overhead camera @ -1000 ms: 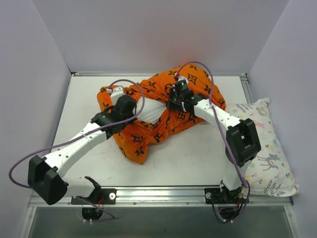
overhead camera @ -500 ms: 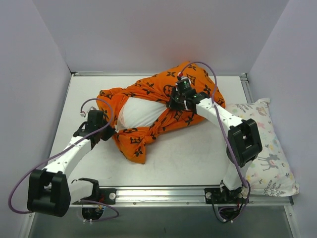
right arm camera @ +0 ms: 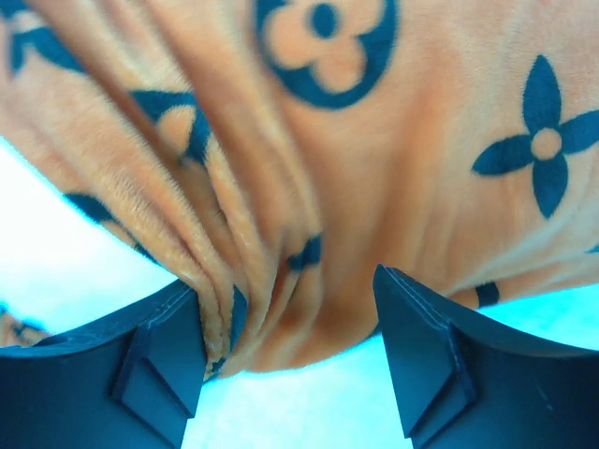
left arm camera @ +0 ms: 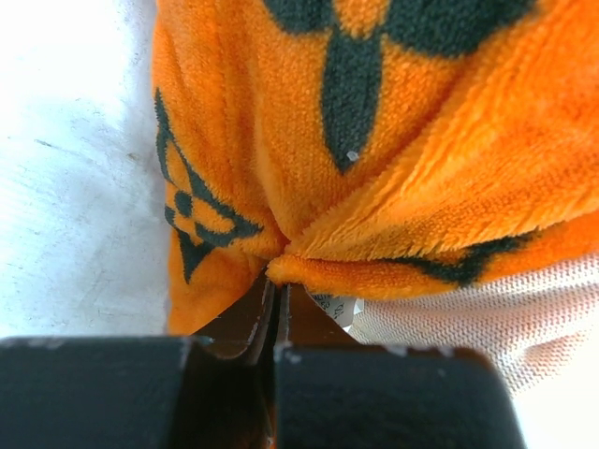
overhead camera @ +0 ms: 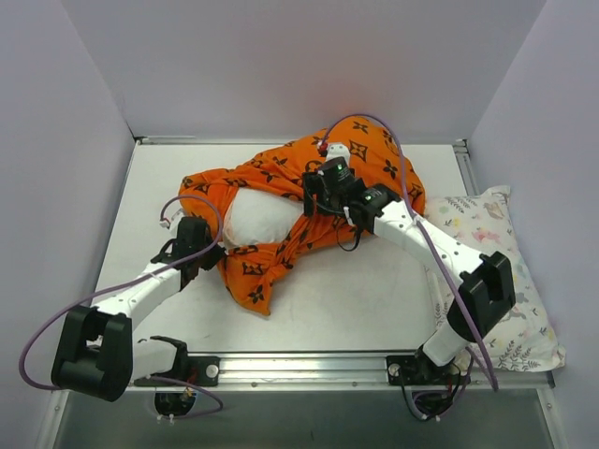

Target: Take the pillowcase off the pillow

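The pillowcase (overhead camera: pixel 271 168) is lying bunched across the far middle of the table (overhead camera: pixel 374 290), its orange cloth with black motifs spreading from the far right down to a loose tail pointing toward the near edge. The pillow (overhead camera: pixel 257 217) is showing through a gap in the cover as a plump white patch left of centre, with orange folds wrapping it on the far, left and near sides — most of it is sitting hidden inside.

The left gripper (overhead camera: pixel 213 249) is reaching in low from the near left and meeting the cover at its left near edge. In the left wrist view its fingers (left arm camera: pixel 245 323) are pressing together on a pinched fold of the pillowcase (left arm camera: pixel 393 215), and white weave of the pillow (left arm camera: pixel 468 309) is peeking out just right of that pinch.

The right gripper (overhead camera: pixel 314 198) is hovering over the middle of the bundle, just right of the exposed white patch. In the right wrist view the right gripper (right arm camera: pixel 285 290) is standing with its fingers (right arm camera: pixel 159 365) wide apart — gathered pleats of the pillowcase (right arm camera: pixel 374 140) are hanging between them, brushing the left-hand finger but not being squeezed.

A second pillow with pastel animal print (overhead camera: pixel 501 281) is lying along the right edge of the table, partly under the right arm, apart from the orange bundle.
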`<state>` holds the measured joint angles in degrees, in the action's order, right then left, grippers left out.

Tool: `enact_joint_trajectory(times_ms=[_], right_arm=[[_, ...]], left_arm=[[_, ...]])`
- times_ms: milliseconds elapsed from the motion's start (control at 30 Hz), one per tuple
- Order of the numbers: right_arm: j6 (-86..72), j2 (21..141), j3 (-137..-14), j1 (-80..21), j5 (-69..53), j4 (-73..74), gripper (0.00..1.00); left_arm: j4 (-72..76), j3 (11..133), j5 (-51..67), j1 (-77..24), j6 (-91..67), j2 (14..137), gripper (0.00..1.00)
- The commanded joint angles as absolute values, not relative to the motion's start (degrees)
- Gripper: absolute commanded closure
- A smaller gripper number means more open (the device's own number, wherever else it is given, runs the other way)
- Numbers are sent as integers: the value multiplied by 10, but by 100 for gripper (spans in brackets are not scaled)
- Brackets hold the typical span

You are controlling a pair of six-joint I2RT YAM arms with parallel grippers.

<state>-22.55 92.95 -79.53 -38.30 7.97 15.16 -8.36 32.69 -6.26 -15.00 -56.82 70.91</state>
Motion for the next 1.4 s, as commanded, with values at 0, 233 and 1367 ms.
enact_joint_trajectory(times_ms=[0,233,1367], right_arm=[[-175,874,-816,-430,141,178,31],[-109,844,-821,-558,169,138,31],[-176,1216,-1052,-473,-62,258,100]], left_arm=[[-149,296,-68,-164,-562,715,100],[-149,293,-66,-170,-561,684,100],[-168,335,-32,-191,-514,588,100]])
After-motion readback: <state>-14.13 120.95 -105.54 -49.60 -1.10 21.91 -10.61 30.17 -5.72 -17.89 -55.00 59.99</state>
